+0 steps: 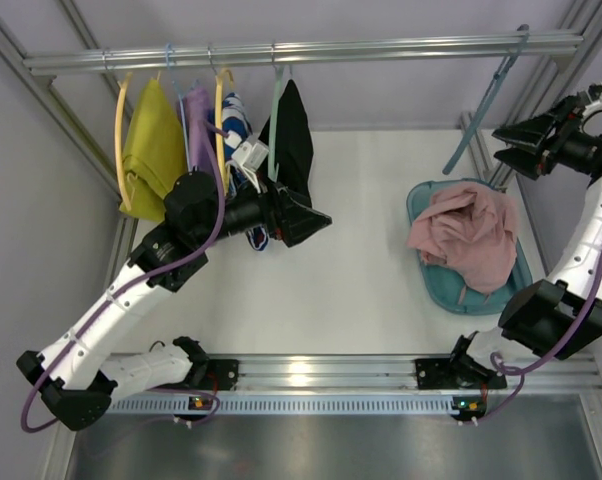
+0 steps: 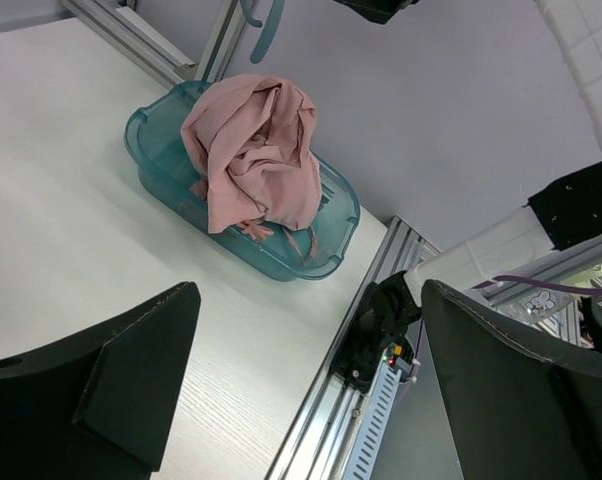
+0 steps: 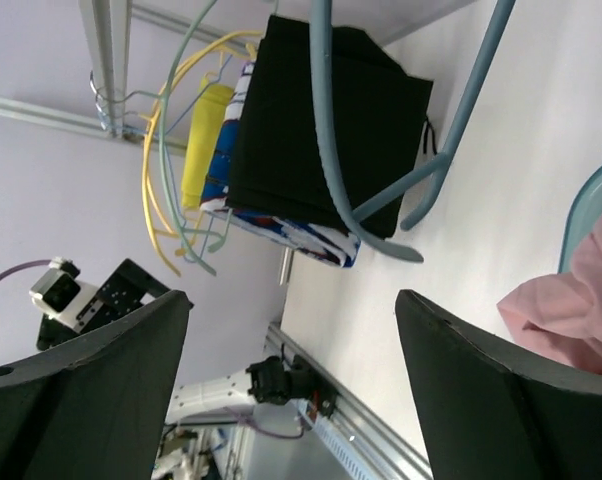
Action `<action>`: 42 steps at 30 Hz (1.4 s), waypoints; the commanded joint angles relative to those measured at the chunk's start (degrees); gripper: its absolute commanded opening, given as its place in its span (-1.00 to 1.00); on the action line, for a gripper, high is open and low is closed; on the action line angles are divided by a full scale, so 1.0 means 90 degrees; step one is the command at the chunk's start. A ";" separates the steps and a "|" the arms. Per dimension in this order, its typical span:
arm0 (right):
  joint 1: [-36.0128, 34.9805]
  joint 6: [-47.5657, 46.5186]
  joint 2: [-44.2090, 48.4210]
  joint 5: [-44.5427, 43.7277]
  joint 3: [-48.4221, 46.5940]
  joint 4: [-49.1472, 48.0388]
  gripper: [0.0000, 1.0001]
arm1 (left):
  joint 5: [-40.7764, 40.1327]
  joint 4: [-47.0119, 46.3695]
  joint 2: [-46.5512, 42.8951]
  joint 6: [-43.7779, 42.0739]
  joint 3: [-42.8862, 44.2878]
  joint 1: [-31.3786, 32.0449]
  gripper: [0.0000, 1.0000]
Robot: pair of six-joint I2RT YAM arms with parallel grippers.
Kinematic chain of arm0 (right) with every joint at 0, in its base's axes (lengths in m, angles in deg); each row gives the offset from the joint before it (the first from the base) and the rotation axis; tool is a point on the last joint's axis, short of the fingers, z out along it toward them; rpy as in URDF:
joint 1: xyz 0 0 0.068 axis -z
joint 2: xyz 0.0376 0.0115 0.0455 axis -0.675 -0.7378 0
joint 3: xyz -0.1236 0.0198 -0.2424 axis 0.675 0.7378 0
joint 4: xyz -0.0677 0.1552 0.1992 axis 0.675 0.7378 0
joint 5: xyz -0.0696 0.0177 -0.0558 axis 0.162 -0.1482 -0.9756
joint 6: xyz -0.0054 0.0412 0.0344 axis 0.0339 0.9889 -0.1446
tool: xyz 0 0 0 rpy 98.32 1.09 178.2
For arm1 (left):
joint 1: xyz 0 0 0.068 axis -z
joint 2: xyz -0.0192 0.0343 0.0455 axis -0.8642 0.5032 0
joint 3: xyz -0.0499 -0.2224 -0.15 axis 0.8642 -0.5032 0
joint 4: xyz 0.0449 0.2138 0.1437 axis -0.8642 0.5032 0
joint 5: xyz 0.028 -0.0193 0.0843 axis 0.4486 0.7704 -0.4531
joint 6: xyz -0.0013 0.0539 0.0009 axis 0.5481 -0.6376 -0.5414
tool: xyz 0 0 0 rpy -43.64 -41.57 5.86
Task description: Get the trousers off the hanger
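Trousers of pale dusty-pink soft fabric (image 1: 464,240) lie heaped in the teal plastic tub (image 1: 476,300), off the thin grey-blue plastic hanger (image 1: 478,125) on the metal rail (image 1: 301,52). My right claw (image 1: 508,145) and left claw (image 1: 316,215) gape wide, empty.

You had white link shells on the left arm (image 1: 101,330) and right arm (image 1: 593,235), black joint housings, and a purple cable (image 1: 220,185) run along each. Left gripper (image 2: 311,290) fingers (image 2: 131,385) were flat matte-black wedges. Small orange and green lights (image 1: 465,405) showed at the bases.
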 commanded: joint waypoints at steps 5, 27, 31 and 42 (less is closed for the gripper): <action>0.0671 -0.1549 0.0061 -0.0535 -0.1157 0.1377 0.86 | -0.0102 -0.0009 -0.0011 -0.0245 0.0235 -0.0391 0.97; -0.3096 -0.4197 0.1516 -0.2918 -0.1833 0.2344 0.99 | -0.1292 0.4435 0.0557 -0.2580 0.3507 -0.1768 0.97; -0.3672 -0.4450 0.1925 -0.3221 -0.1170 0.2451 0.99 | -0.1996 0.4757 -0.0136 -0.2502 0.3098 -0.2256 0.97; -0.4220 -0.4783 0.3147 -0.3602 0.0540 0.2471 0.99 | -0.3090 0.5782 -0.1212 -0.2395 0.2755 -0.3253 0.97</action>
